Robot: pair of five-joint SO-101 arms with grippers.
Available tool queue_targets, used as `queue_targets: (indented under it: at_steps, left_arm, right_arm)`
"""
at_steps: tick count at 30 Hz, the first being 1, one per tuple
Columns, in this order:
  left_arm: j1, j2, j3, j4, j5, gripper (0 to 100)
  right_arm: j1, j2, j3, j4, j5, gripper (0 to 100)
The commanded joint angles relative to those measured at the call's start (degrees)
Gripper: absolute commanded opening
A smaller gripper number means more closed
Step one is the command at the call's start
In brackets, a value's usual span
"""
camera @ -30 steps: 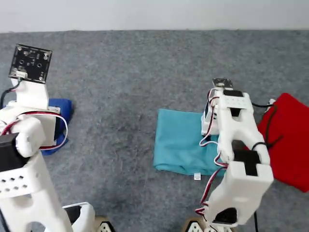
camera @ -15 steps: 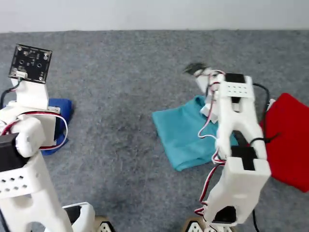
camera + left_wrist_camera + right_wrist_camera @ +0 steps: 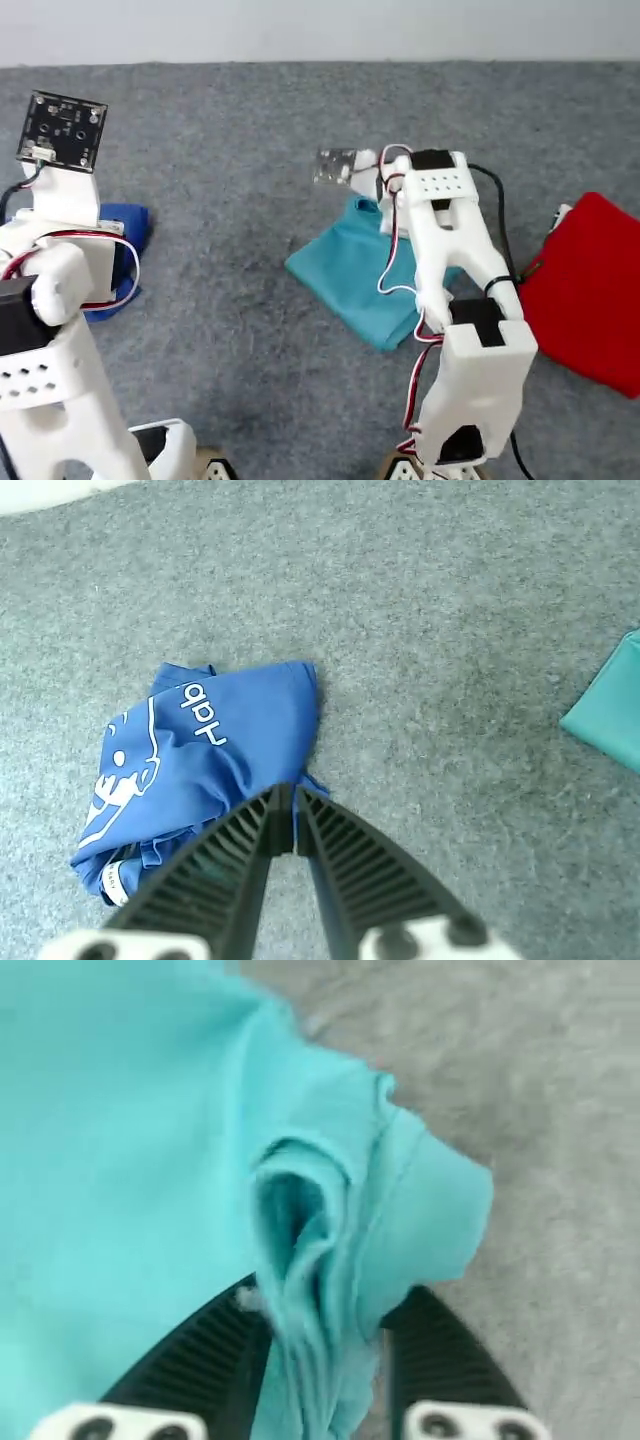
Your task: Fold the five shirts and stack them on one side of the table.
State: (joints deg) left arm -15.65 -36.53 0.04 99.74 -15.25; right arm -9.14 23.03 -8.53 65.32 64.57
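1. As the right arm swings away from the table's right edge toward the far middle, the teal shirt (image 3: 345, 275) comes with it. A second ago it lies as a straight folded rectangle right of centre; now it sits turned like a diamond and shifted toward the left side.
2. The right gripper (image 3: 325, 1305) is clamped on a bunched corner of that shirt, with cloth puckered between both fingers. In the high view the gripped corner is at the shirt's far end, and the rest trails on the table (image 3: 230, 120).
3. The left gripper (image 3: 293, 798) does not move across the second. Its fingers are pressed together with nothing between them, over the near edge of the crumpled blue shirt (image 3: 205, 745) by the table's left edge.
4. The red shirt (image 3: 590, 290) lies where it was, near the right edge.
5. By my reading, the teal shirt is already folded and is being dragged toward the blue shirt's side, which is probably the side meant for the stack.
6. Pulling from one corner is already rotating the shirt, so the fold may slip open on the way.
7. The blue shirt looks unfolded, so the task seems to be at an early stage.
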Motion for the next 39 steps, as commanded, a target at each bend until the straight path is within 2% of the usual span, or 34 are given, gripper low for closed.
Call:
queue_targets:
  at_steps: [1,4,7,15,18,21,25,27,31,33,39]
  left_arm:
    - [-0.4,-1.0,-0.1,0.7,-0.3,1]
    - [-0.4,-1.0,-0.1,0.7,-0.3,1]
    - [-0.4,-1.0,-0.1,0.7,-0.3,1]
    - [-0.4,-1.0,-0.1,0.7,-0.3,1]
    - [-0.4,-1.0,-0.1,0.7,-0.3,1]
    - [-0.4,-1.0,-0.1,0.7,-0.3,1]
    - [-0.4,-1.0,-0.1,0.7,-0.3,1]
    - [-0.4,-1.1,-0.1,0.7,-0.3,1]
    - [-0.4,-2.1,-0.1,0.7,-0.3,1]
    - [-0.4,-2.9,0.0,0.7,-0.3,1]
    - [-0.4,-3.3,2.0,0.7,-0.3,1]
  right_arm:
    - [-0.3,-2.7,-7.7,1.5,-19.1,26.2]
    - [0.1,-3.0,-13.5,5.0,-35.0,26.5]
    - [0.1,-3.1,-20.0,13.6,-47.7,26.7]
    - [-3.6,-3.1,-29.4,32.5,-73.3,26.7]
    - [-5.2,-3.1,-29.7,37.8,-78.4,26.7]
    - [-5.3,-4.0,-29.4,37.8,-86.0,26.7]
    - [-5.8,-8.7,-27.3,37.8,-89.8,27.1]
    - [-6.5,-12.7,-24.0,37.8,-92.2,32.0]
    - [-7.1,-21.2,-13.1,37.5,-97.8,50.9]
    - [-7.6,-23.4,-8.7,37.2,-100.1,56.8]
    - [-7.4,-21.7,-0.4,30.5,-104.1,53.3]
